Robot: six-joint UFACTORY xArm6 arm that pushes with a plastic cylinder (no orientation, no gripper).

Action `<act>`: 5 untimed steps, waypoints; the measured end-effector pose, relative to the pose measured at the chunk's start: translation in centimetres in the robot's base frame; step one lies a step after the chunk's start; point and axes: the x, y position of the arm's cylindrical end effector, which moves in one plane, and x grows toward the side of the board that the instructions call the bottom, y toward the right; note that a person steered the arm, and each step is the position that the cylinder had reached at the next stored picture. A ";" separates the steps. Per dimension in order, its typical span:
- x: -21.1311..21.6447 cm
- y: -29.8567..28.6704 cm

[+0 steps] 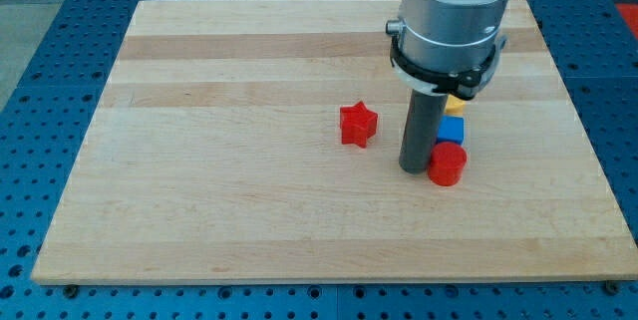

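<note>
My dark rod comes down from the grey arm body at the view's upper right, and my tip (415,167) rests on the wooden board (249,200). A red cylinder (448,164) stands just right of the tip, touching it or nearly so. Behind that cylinder sits a blue cube (452,130), and a yellow block (459,105) peeks out behind the cube, partly hidden by the arm. A red star (358,124) lies apart to the left of the rod.
The board lies on a blue perforated table (40,71) that shows on all sides. The arm's wide grey body (454,11) hides part of the board's far right.
</note>
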 end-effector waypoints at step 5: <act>-3.6 0.5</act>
